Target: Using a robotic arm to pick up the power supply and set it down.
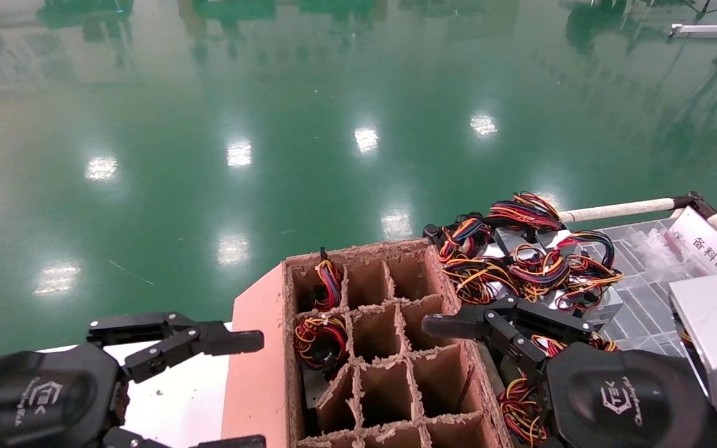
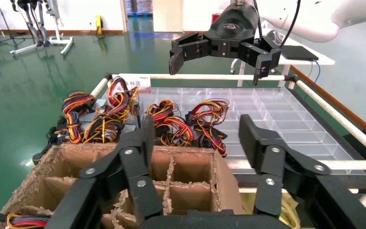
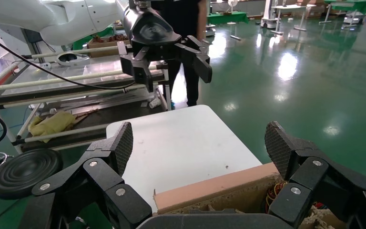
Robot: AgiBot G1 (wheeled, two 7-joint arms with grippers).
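Several power supplies, small silver boxes with looped red, yellow, orange and black wires, lie piled on a clear tray at the right. The same pile shows in the left wrist view. A further red and yellow bundle sits in a left cell of the cardboard box. My right gripper hovers open and empty over the box's right edge, beside the pile. My left gripper is open and empty over the white table, left of the box. Each wrist view shows its own gripper open, the left and the right.
The box has several divided cells; one far-left cell holds a bundle with blue wires. A white padded rail and a label card border the tray. Green floor lies beyond. A yellow cloth lies on a lower shelf past the table.
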